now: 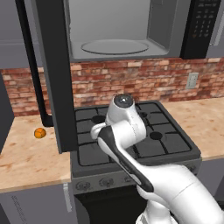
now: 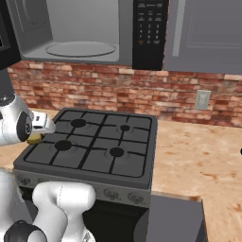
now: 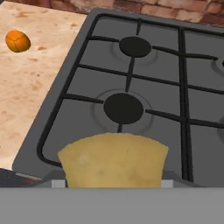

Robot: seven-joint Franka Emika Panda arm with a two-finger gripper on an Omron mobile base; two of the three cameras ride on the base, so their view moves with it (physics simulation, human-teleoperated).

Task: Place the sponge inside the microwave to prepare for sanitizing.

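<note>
In the hand view the olive-yellow sponge [image 3: 113,159] sits between the fingers of my gripper [image 3: 113,183], which is shut on it, low over the front left burner of the stove [image 3: 124,108]. In the right base view the sponge [image 2: 35,138] peeks out under the gripper [image 2: 41,131] at the stove's left edge. Above the stove hangs the microwave [image 1: 114,46], its door [image 1: 54,74] swung open to the left. Its light grey interior and round turntable [image 2: 80,48] are bare, and the black keypad [image 2: 149,28] is on the right.
A small orange ball [image 1: 40,133] lies on the wooden counter [image 1: 26,157] left of the stove, near the open door's lower edge. More counter [image 2: 203,160] stretches to the stove's right. A brick wall [image 1: 131,78] runs behind, with grey cabinets [image 2: 203,33] beside the microwave.
</note>
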